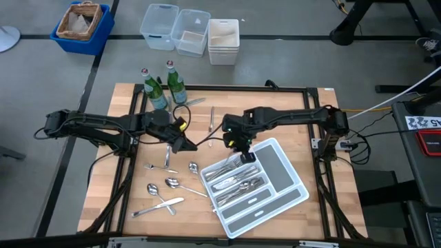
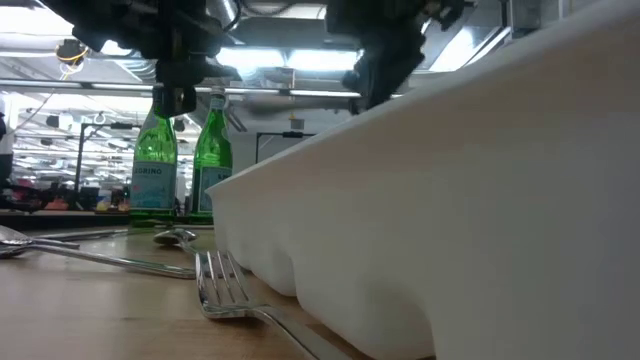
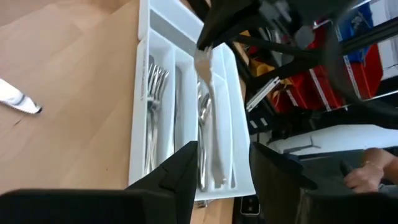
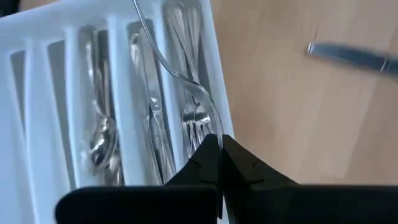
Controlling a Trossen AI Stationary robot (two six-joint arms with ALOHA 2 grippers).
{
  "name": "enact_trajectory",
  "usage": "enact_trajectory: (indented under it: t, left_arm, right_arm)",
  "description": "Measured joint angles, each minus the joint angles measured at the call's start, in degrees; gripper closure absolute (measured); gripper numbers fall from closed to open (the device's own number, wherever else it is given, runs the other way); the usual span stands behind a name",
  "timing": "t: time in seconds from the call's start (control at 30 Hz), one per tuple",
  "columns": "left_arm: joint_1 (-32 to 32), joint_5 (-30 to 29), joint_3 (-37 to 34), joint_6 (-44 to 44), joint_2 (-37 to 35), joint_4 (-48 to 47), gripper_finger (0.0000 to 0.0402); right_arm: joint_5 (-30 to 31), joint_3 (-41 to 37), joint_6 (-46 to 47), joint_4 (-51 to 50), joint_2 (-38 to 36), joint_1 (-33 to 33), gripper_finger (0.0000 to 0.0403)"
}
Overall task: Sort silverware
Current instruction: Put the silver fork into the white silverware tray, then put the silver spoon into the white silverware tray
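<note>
Right gripper (image 1: 242,147): over the far-left corner of the white tray (image 1: 293,200); fingers pinched together on the tines of a fork (image 4: 198,109); handle sticks out over the tray, as the right wrist view shows
Left gripper (image 1: 185,145): just left of the tray, above bare table; fingers (image 3: 184,171) spread apart, holding nothing; left wrist view looks past them at the tray and the fork hanging from the other arm
White tray: near-right part of the wooden table (image 1: 331,180), set at an angle; long slots on its far-left side hold sorted forks, knives and spoons; the wider compartments on its right and near sides look unfilled
Loose silverware (image 1: 167,191): spoons, a knife and a fork scattered on the near-left of the table, left of the tray; one more piece (image 1: 211,118) lies farther back near the middle; low view shows a fork (image 2: 222,283) lying flat close beside the tray wall
Green bottles (image 1: 161,86): two, upright, side by side at the far-left of the table
Bins (image 1: 190,32): clear and white tubs on the floor beyond the table; blue bin (image 1: 82,26) to their left
</note>
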Motion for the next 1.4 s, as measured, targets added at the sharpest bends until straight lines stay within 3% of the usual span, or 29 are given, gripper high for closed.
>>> enact_trajectory:
  t: [0.5,0.6,0.93,1.2,1.4]
  left_arm:
    - [-0.1,0.0,0.0,0.2,0.0,-0.6,0.0268]
    - [-0.1,0.0,0.0,0.2,0.0,-0.6,0.0268]
    - [-0.1,0.1,0.0,0.2,0.0,-2.9,0.0268]
    - [-1.2,6.3,0.0,3.4,-0.1,-13.5,0.0268]
    - [-9.3,6.2,0.0,4.8,0.1,-17.0,0.0268]
  right_arm:
    - [-0.2,-17.1,18.1,13.8,0.0,0.0,0.0399]
    - [-3.0,-19.5,20.9,17.3,0.0,-0.1,0.0398]
    - [-3.8,-21.5,21.7,22.9,0.0,0.0,0.0396]
    - [-3.9,-21.5,21.8,23.9,0.0,0.0,0.0333]
    - [-3.9,-21.5,21.8,24.7,0.0,0.0,0.0291]
